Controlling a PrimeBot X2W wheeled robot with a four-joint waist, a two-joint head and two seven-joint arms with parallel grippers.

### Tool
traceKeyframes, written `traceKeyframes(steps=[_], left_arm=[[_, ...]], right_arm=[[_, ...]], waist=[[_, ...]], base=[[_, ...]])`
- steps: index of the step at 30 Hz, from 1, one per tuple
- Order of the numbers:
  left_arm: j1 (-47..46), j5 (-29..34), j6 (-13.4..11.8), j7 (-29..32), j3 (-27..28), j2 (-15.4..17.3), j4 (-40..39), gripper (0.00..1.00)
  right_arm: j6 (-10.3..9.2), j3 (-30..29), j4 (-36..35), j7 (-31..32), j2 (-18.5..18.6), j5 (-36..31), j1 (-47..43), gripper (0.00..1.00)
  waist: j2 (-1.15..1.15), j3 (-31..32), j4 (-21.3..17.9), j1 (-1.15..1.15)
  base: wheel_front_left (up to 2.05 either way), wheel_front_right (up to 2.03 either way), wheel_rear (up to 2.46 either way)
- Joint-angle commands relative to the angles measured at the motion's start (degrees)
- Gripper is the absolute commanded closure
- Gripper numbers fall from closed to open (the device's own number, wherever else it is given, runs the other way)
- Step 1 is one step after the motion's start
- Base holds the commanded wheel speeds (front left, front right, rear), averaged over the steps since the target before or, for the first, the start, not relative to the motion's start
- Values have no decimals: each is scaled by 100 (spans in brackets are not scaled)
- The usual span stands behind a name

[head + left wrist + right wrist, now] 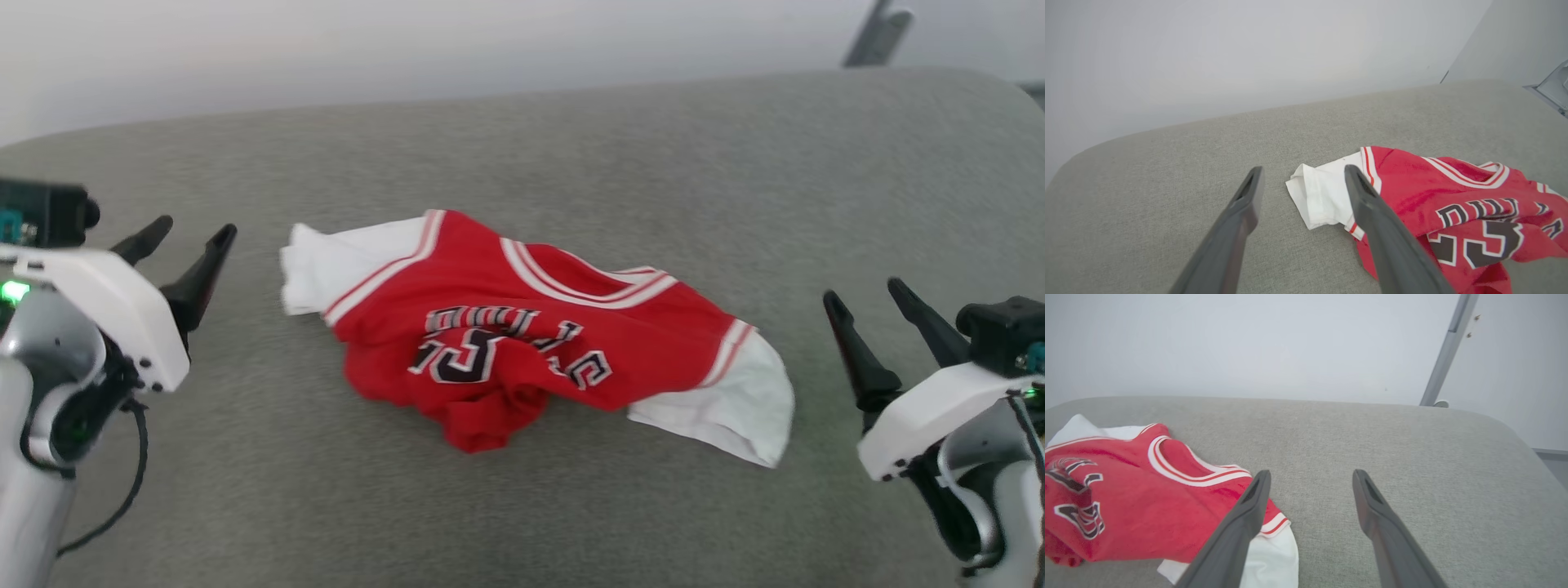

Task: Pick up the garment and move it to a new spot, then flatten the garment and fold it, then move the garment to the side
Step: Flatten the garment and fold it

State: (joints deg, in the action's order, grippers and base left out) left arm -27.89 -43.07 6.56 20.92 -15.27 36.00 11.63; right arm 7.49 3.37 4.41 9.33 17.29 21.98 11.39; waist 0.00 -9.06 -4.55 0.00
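- Left gripper [198,226] and right gripper [861,290] are spread wide, with nothing held.
- Shirt [531,327] is seen crumpled between them on the cushion [571,147], touched by neither.
- Flattening, folding and moving aside are judged not yet done.

Jersey shirt [531,327]: red body, white sleeves, red-and-white striped trim, black white-outlined lettering with number 23. Crumpled, front up, hem bunched, neckline toward the far edge. Lies mid-way on grey fabric-covered top [245,490], clear of all edges.
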Motion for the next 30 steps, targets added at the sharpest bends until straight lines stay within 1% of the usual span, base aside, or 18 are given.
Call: traceKeyframes(steps=[1,7,9,12,13,14,20,22,24,27,28,29,30], left_arm=[[-175,-4,-8,136,-58,-5,90,0],[-894,-5,-19,894,-297,16,718,0],[-1101,22,-27,1170,-398,35,992,0],[-1355,56,-135,1655,-539,31,1419,0],[-1355,56,-135,1655,-539,31,1419,0],[-1436,92,-175,1824,-597,42,1547,0],[-1781,165,-595,2682,-791,-29,2262,0],[-1816,178,-728,2936,-870,-99,2508,0],[-1762,233,-823,3176,-984,-139,2736,0],[-1735,187,-885,3371,-1067,-251,2954,0],[-1738,168,-903,3441,-1076,-289,3010,56],[-1741,162,-865,3454,-1108,-308,3026,100],[-1766,149,-858,3422,-1093,-319,3016,100]], right_arm=[[0,-80,-62,-224,-154,-147,-13,0],[0,-337,-67,-1069,-881,-693,47,0],[0,-351,-18,-1216,-1065,-770,25,0],[0,-335,84,-1316,-1227,-841,14,0],[0,-335,84,-1316,-1227,-841,14,0],[0,-302,106,-1316,-1268,-832,25,0],[0,-39,260,-1260,-1352,-735,148,0],[0,-5,278,-1287,-1358,-733,215,0],[0,49,297,-1277,-1358,-715,273,0],[0,77,299,-1307,-1341,-705,382,0],[0,89,300,-1314,-1330,-703,404,0],[0,79,282,-1359,-1323,-683,436,0],[0,65,274,-1386,-1293,-704,457,0]], waist=[[0,-231,-339,0],[0,-513,-769,0],[0,-605,-875,0],[0,-741,-1007,0],[0,-741,-1007,0],[0,-787,-1040,0],[0,-1091,-1160,0],[0,-1175,-1170,0],[0,-1250,-1173,0],[0,-1326,-1149,0],[0,-1338,-1135,0],[0,-1343,-1116,0],[0,-1342,-1089,0]], base=[[0,0,0],[0,0,0],[0,0,0],[0,0,0],[0,0,0],[0,0,0],[0,0,0],[0,0,0],[0,0,0],[0,0,0],[0,0,0],[0,0,0],[0,0,0]])
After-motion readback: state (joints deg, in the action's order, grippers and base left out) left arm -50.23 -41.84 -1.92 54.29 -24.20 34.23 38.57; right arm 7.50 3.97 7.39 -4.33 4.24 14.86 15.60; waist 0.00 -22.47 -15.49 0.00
